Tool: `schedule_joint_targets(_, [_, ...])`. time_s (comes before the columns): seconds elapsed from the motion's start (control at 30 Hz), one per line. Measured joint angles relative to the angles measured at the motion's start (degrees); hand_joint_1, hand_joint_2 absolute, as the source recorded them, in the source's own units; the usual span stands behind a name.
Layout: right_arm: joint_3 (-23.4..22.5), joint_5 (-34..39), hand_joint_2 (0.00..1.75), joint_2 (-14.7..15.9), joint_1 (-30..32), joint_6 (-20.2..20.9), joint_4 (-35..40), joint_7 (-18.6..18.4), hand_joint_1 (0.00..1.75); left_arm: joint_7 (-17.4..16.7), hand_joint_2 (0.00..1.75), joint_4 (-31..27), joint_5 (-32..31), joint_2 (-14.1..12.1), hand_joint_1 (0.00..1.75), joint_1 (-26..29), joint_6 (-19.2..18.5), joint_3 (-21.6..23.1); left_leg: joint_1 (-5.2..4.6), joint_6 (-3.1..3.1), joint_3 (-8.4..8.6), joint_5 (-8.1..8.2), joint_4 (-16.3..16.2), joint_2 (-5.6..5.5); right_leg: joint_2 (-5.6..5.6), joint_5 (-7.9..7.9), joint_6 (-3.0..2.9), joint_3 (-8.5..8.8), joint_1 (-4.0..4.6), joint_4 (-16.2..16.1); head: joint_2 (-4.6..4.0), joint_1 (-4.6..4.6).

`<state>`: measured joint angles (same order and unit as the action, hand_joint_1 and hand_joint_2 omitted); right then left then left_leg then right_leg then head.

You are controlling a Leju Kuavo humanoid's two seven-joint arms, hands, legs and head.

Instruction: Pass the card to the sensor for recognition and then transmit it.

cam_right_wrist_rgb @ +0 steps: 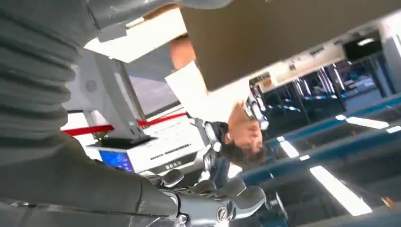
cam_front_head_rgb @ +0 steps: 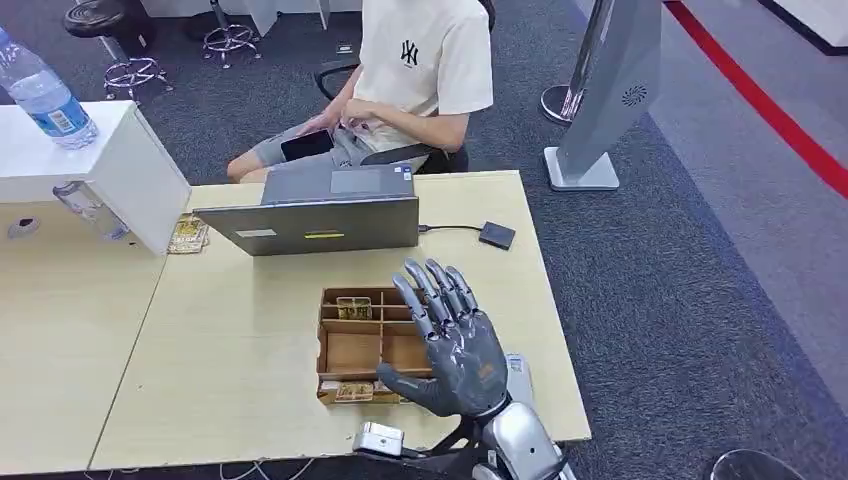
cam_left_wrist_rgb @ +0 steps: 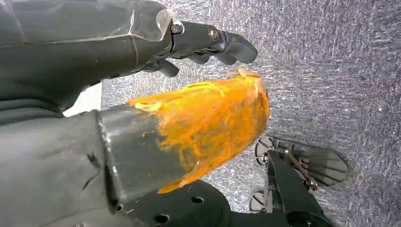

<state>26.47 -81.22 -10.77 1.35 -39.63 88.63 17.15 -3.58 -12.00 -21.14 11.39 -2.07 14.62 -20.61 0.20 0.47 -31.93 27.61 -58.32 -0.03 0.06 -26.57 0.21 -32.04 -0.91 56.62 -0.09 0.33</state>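
While you look down from the robot's head, the biggest thing before you is a pale wooden table (cam_front_head_rgb: pixel 250 340) standing on grey carpet, with a second, similar table (cam_front_head_rgb: pixel 60 330) butted against its left side. Across the far edge sits a person (cam_front_head_rgb: pixel 400 90) in a cream T-shirt, on a chair, holding a dark phone (cam_front_head_rgb: pixel 306 145) in the lap. On the table's far side, a grey laptop (cam_front_head_rgb: pixel 320 212) stands open with its lid's back toward you, and a thin cable runs from its right side to a small black box, the card sensor (cam_front_head_rgb: pixel 497 235), lying flat near the table's right edge. Nearer to you is a low brown box (cam_front_head_rgb: pixel 355 350) divided into compartments; one card (cam_front_head_rgb: pixel 353 306) stands in a far compartment and another card (cam_front_head_rgb: pixel 354 391) lies in the nearest one (gold-patterned, as far as you can tell). Your right hand (cam_front_head_rgb: pixel 455 345) hovers over the right end of that box, palm tilted forward, fingers spread and pointing away, thumb stuck out to the left, holding nothing. Your left hand (cam_left_wrist_rgb: pixel 142 61) hangs over the carpet in its wrist view, thumb wrapped in orange tape, dark fingers open and empty. A water bottle (cam_front_head_rgb: pixel 45 95) stands on a white stand at far left.
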Motion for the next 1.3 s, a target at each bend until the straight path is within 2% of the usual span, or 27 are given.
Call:
schedule_joint_targets(0.03, [0.50, -0.13, 1.75, 0.31, -0.17, 0.00, -0.70, -1.14, 0.68, 0.00, 0.00, 0.00, -0.07, 0.02, 0.00, 0.00, 0.02, -0.11, 0.00, 0.00, 0.00, 0.00, 0.00, 0.00, 0.00, 0.00, 0.00, 0.01, 0.00, 0.00, 0.00, 0.00])
schedule_joint_targets(0.07, [1.03, -0.48, 1.75, 0.61, -0.39, -0.02, -1.47, -2.30, 1.64, 0.00, 0.00, 0.00, -0.15, 0.04, 0.00, 0.00, 0.02, -0.28, 0.00, 0.00, 0.00, 0.00, 0.00, 0.00, 0.00, 0.00, 0.00, 0.01, 0.00, 0.00, 0.00, 0.00])
schedule_joint_targets(0.1, [1.64, -0.92, 1.75, 0.94, -0.63, -0.02, -2.38, -3.52, 1.75, 0.00, 0.00, 0.00, -0.37, 0.09, 0.00, -0.01, 0.04, -0.46, 0.00, 0.00, 0.00, 0.00, 0.00, 0.00, 0.00, 0.00, -0.01, 0.01, 0.00, 0.00, 0.00, 0.00])
schedule_joint_targets(0.2, [3.06, -1.31, 1.75, 1.53, -1.58, -0.02, -4.39, -5.72, 1.75, 0.00, 0.00, 0.00, -0.72, 0.20, 0.00, -0.01, 0.04, -0.83, 0.00, 0.00, 0.00, 0.00, 0.00, 0.00, 0.00, 0.01, -0.01, 0.00, 0.00, 0.01, 0.00, 0.00])
schedule_joint_targets(0.3, [4.06, -1.33, 1.75, 1.81, -2.46, -0.02, -5.78, -6.38, 1.75, 0.00, 0.00, 0.00, -0.81, 0.24, 0.00, -0.01, 0.04, -0.92, 0.00, 0.00, 0.00, 0.00, 0.00, 0.00, 0.00, 0.00, -0.01, 0.00, 0.00, 0.01, 0.00, 0.00])
schedule_joint_targets(0.33, [4.26, -1.42, 1.75, 1.84, -2.72, -0.02, -6.14, -6.58, 1.48, 0.00, 0.00, 0.00, -0.83, 0.24, 0.00, -0.02, 0.04, -0.94, 0.00, 0.00, 0.00, 0.00, 0.00, 0.00, 0.00, 0.00, -0.01, 0.00, 0.00, 0.01, 0.00, 0.00])
schedule_joint_targets(0.37, [4.57, -1.57, 1.75, 1.88, -3.05, -0.02, -6.64, -6.79, 1.34, 0.00, 0.00, 0.00, -0.90, 0.24, 0.00, -0.02, 0.04, -1.01, 0.00, -0.01, 0.00, 0.00, 0.00, 0.00, 0.00, 0.00, -0.01, 0.00, 0.00, 0.01, 0.00, 0.00])
schedule_joint_targets(0.4, [4.81, -1.70, 1.75, 1.88, -3.26, -0.02, -6.95, -6.82, 1.34, 0.00, 0.00, 0.00, -0.92, 0.24, 0.00, -0.02, 0.04, -1.07, 0.00, -0.01, 0.00, 0.00, 0.00, 0.00, 0.00, 0.00, -0.01, 0.00, 0.00, 0.01, 0.00, 0.00])
schedule_joint_targets(0.43, [5.02, -1.73, 1.75, 1.92, -3.46, -0.02, -7.21, -6.88, 1.06, 0.00, 0.00, 0.00, -0.96, 0.26, 0.00, -0.03, 0.04, -1.14, 0.00, 0.00, -0.01, 0.00, 0.00, -0.01, 0.00, 0.00, -0.01, 0.00, 0.00, 0.01, 0.00, 0.00])
schedule_joint_targets(0.47, [5.20, -1.70, 1.75, 1.92, -3.75, -0.02, -7.61, -7.04, 0.99, 0.00, 0.00, 0.00, -0.96, 0.26, 0.00, -0.03, 0.04, -1.18, 0.00, 0.00, -0.01, 0.00, 0.00, -0.01, 0.00, 0.00, -0.01, 0.00, 0.00, 0.01, 0.00, 0.00])
schedule_joint_targets(0.5, [5.33, -1.71, 1.75, 1.92, -4.00, -0.02, -7.99, -7.30, 0.99, 0.00, 0.00, 0.00, -0.98, 0.26, 0.00, -0.02, 0.04, -1.22, 0.00, 0.00, -0.01, 0.00, 0.00, 0.00, 0.00, 0.00, -0.01, 0.00, 0.00, 0.01, 0.00, 0.00])
schedule_joint_targets(0.53, [5.44, -1.68, 1.75, 1.92, -4.25, -0.02, -8.39, -7.49, 0.86, 0.02, 0.00, 0.00, -0.98, 0.26, 0.00, -0.03, 0.04, -1.25, 0.00, 0.00, -0.01, 0.00, 0.00, 0.00, 0.00, 0.00, -0.01, 0.00, 0.00, 0.01, 0.00, 0.00])
schedule_joint_targets(0.57, [5.57, -1.64, 1.75, 1.92, -4.53, -0.02, -8.80, -7.60, 0.59, 0.02, 0.00, 0.00, -0.98, 0.26, 0.00, -0.04, 0.04, -1.25, 0.00, 0.00, -0.01, 0.00, 0.00, 0.00, 0.00, 0.00, -0.01, 0.00, 0.00, 0.01, 0.00, 0.00])
schedule_joint_targets(0.6, [5.75, -1.49, 1.75, 1.92, -4.80, -0.02, -9.22, -7.73, 0.61, 0.04, 0.00, 0.00, -1.00, 0.26, 0.00, -0.04, 0.02, -1.25, 0.00, 0.00, -0.01, 0.00, 0.00, 0.00, 0.00, 0.00, -0.01, 0.00, 0.00, 0.01, 0.00, 0.00])
schedule_joint_targets(0.63, [5.90, -1.33, 1.75, 1.92, -5.06, -0.02, -9.60, -7.84, 0.73, 0.04, 0.00, 0.00, -1.00, 0.26, 0.00, -0.03, 0.02, -1.25, 0.00, 0.00, -0.01, 0.00, 0.00, 0.00, 0.00, 0.00, -0.01, 0.00, 0.00, 0.01, 0.00, 0.00])
schedule_joint_targets(0.77, [6.47, -1.20, 1.75, 1.92, -5.77, -0.04, -10.75, -8.24, 0.82, 0.04, 0.00, 0.00, -1.09, 0.26, 0.00, -0.03, -0.04, -1.25, 0.00, 0.00, -0.01, 0.00, 0.00, -0.01, 0.00, 0.00, -0.01, 0.00, 0.00, 0.01, 0.00, -0.02])
schedule_joint_targets(0.83, [6.69, -1.22, 1.75, 1.92, -6.15, -0.04, -11.32, -8.50, 0.80, 0.04, 0.00, 0.00, -1.16, 0.26, 0.00, -0.04, -0.04, -1.25, 0.00, 0.00, 0.00, 0.00, 0.00, -0.01, 0.00, 0.00, -0.01, 0.00, 0.00, 0.01, 0.00, 0.00])
schedule_joint_targets(0.97, [6.99, -1.27, 1.75, 1.92, -6.75, -0.04, -12.46, -8.94, 0.99, 0.04, 0.00, 0.00, -1.53, 0.26, 0.00, -0.03, -0.07, -1.27, 0.00, 0.00, -0.01, 0.00, 0.00, -0.01, 0.00, 0.00, -0.01, 0.00, 0.00, 0.01, 0.00, 0.00])
schedule_joint_targets(1.13, [7.19, -1.20, 1.75, 1.92, -7.34, -0.04, -13.50, -9.66, 1.01, 0.04, 0.00, 0.00, -1.68, 0.26, 0.00, -0.02, -0.13, -1.27, 0.00, 0.00, -0.01, 0.00, 0.00, -0.01, 0.00, 0.00, -0.01, 0.00, 0.00, 0.01, 0.00, 0.00])
schedule_joint_targets(1.17, [7.19, -1.18, 1.75, 1.92, -7.48, -0.04, -13.68, -9.79, 0.94, 0.04, 0.00, 0.00, -1.75, 0.26, 0.00, -0.03, -0.13, -1.27, 0.00, 0.00, -0.01, 0.00, 0.00, -0.01, 0.00, 0.00, -0.01, 0.00, 0.00, 0.01, 0.00, 0.00])
schedule_joint_targets(1.3, [7.19, -0.81, 1.75, 1.92, -8.21, -0.04, -14.40, -9.81, 0.87, 0.04, 0.00, 0.00, -2.01, 0.26, 0.00, -0.02, -0.17, -1.27, 0.00, 0.00, -0.01, 0.00, 0.00, -0.01, 0.00, 0.00, -0.01, 0.01, 0.00, 0.01, 0.00, 0.00])
